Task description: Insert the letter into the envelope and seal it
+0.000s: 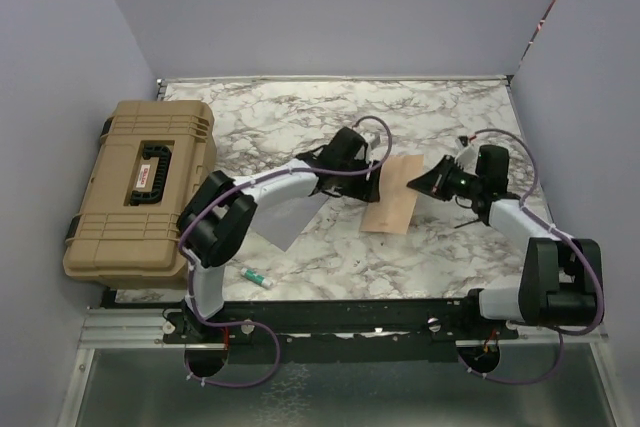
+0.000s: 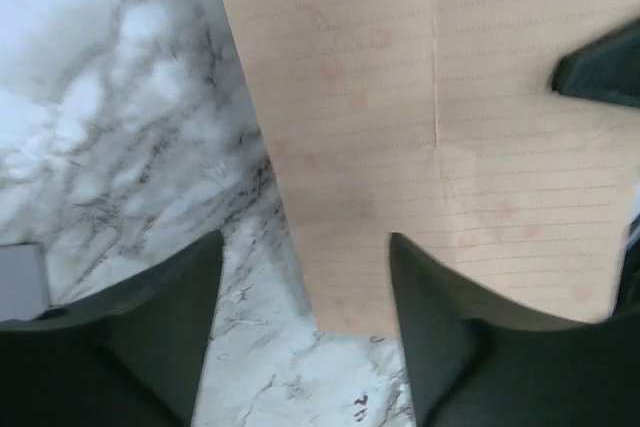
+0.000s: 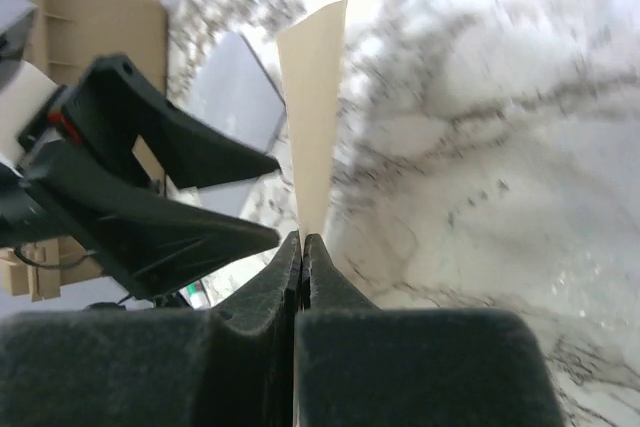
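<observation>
The peach-tan letter (image 1: 392,195) is in the middle of the marble table, seen edge-on in the right wrist view (image 3: 312,117) and flat, with faint ruled lines, in the left wrist view (image 2: 440,127). My right gripper (image 1: 416,185) (image 3: 302,242) is shut on the letter's right edge. My left gripper (image 1: 377,187) (image 2: 305,287) stands open at the letter's left edge, one finger over the paper and one over bare marble, holding nothing. The grey envelope (image 1: 290,217) (image 3: 235,97) lies flat to the left, partly hidden under the left arm.
A big tan hard case (image 1: 140,187) fills the table's left side. A small white tube with a green end (image 1: 256,276) lies near the front edge. Walls close in the table at the back and on both sides.
</observation>
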`<state>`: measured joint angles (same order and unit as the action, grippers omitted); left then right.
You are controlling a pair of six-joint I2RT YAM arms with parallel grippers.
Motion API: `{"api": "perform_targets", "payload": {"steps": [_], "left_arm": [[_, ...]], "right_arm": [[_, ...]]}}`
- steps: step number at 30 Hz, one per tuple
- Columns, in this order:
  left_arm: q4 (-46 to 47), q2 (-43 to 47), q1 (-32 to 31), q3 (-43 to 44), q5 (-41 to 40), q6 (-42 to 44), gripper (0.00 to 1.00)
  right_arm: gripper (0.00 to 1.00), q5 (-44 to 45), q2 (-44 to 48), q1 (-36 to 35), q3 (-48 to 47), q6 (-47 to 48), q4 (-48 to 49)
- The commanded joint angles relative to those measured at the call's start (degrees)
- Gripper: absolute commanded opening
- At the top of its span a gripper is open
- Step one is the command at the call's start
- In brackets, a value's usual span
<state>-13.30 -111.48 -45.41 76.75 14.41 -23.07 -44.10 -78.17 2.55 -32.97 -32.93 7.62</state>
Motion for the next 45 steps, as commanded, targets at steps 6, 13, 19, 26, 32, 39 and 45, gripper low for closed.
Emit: {"api": "perform_targets", "payload": {"steps": [6,13,19,26,32,39,45], "left_arm": [[0.88,14.64,7.94,8.51,0.43,-1.73,0.99],[2.21,16.66,11.67,16.50,15.91,-3.04,0.99],[2.24,17.39,12.01,22.28,20.70,-7.52,0.98],[10.83,21.79,12.01,18.26,23.71,-10.68,0.86],[36.17,26.25,12.01,8.84,28.53,-28.46,0.59],[40.55,27.83,12.10,3.80,29.06,-33.24,0.18],[40.81,28.25,12.17,2.00,27.03,-33.85,0.00]], "right_arm": [[0.00,-0.35,8.32,-0.26,-17.52,2.17,-6.40],[0.00,-6.39,8.69,-0.26,-30.60,-7.46,-0.75],[0.00,-12.54,7.97,-0.26,-38.78,-19.80,10.05],[0.00,-18.69,7.39,-0.26,-38.99,-31.82,25.54],[0.00,-18.81,7.57,-0.26,-38.22,-32.44,26.83],[0.00,-18.12,8.06,-0.29,-37.93,-32.78,27.88],[0.00,-18.23,8.24,-0.26,-38.04,-34.47,30.00]]}}
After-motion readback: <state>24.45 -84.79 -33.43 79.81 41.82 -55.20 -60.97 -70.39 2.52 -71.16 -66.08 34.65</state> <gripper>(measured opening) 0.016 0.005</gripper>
